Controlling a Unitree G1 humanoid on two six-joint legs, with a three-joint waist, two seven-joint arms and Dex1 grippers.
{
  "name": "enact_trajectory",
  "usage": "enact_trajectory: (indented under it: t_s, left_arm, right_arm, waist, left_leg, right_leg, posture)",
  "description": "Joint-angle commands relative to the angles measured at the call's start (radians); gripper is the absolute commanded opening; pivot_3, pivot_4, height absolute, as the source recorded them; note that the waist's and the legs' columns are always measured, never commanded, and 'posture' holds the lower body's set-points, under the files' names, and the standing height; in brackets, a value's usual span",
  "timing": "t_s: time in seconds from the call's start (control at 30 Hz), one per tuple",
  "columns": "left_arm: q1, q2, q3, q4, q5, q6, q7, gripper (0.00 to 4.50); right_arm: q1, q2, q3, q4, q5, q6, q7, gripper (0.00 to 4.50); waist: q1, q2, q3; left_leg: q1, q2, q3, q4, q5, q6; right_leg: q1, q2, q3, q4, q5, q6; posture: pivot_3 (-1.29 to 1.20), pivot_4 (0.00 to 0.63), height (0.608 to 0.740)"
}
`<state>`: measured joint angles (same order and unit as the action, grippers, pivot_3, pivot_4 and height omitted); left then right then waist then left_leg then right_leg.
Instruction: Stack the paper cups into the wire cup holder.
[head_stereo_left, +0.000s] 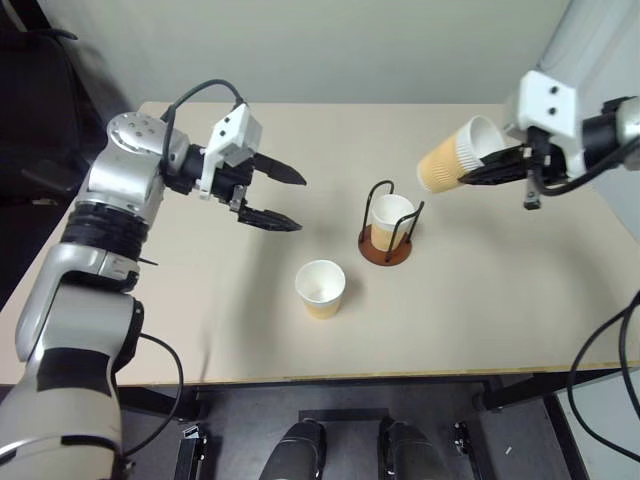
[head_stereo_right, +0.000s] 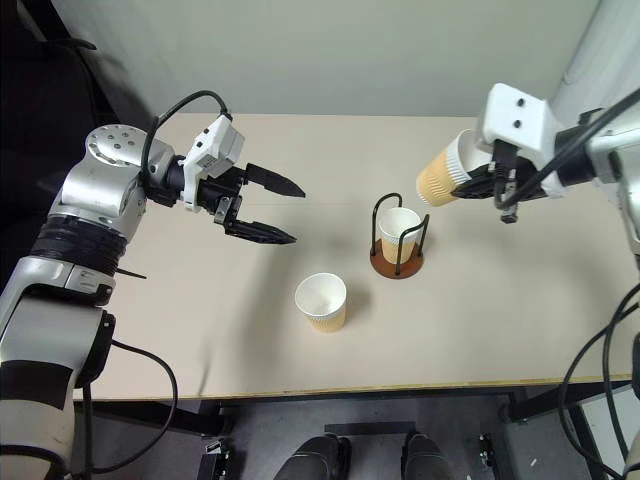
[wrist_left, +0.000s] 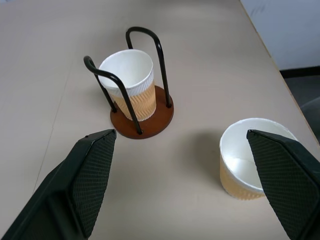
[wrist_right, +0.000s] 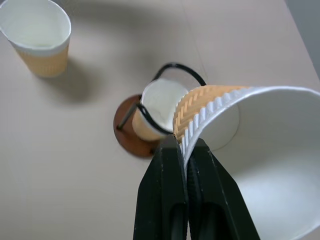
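Cups: 1 sits in the holder (head_stereo_left: 386, 240), 1 stands loose (head_stereo_left: 321, 288) at its 8 o'clock, and our right gripper (head_stereo_left: 497, 165), clamped on the third's (head_stereo_left: 458, 155) rim, must upright it over the holder. Left gripper (head_stereo_left: 278, 196) gapes empty.

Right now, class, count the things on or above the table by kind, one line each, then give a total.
Paper cups: 3 (one in the holder, one standing on the table, one held by the right gripper)
Wire cup holders: 1
Total: 4
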<state>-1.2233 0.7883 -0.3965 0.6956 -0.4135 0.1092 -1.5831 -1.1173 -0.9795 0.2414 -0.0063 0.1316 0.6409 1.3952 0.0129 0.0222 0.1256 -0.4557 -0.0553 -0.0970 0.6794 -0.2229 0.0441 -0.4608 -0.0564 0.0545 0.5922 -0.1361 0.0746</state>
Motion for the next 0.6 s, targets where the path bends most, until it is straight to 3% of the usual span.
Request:
enact_trajectory:
  t_s: [0.03,0.6]
  left_arm:
    - [-0.043,0.013,0.01,-0.005,-0.025,-0.016,-0.031,4.5]
    - [-0.012,0.044,0.017,-0.056,-0.034,0.008,-0.031,4.5]
  right_arm:
    - [-0.027,0.037,0.022,0.005,-0.015,-0.03,-0.003,0.02]
    - [-0.091,0.203,0.136,0.269,-0.188,-0.305,-0.009,0.02]
  waist:
    - [0.0,0.0,0.0]
    - [-0.003,0.0,0.0]
  left_leg:
    - [0.0,0.0,0.0,0.0,0.0,0.0]
    - [0.0,0.0,-0.001,0.0,0.001,-0.003]
  right_leg:
    - [0.0,0.0,0.0,0.0,0.0,0.0]
    - [-0.001,0.0,-0.001,0.001,0.0,-0.003]
  posture:
    - [0.0,0.15,0.74]
    - [0.0,0.15,0.74]
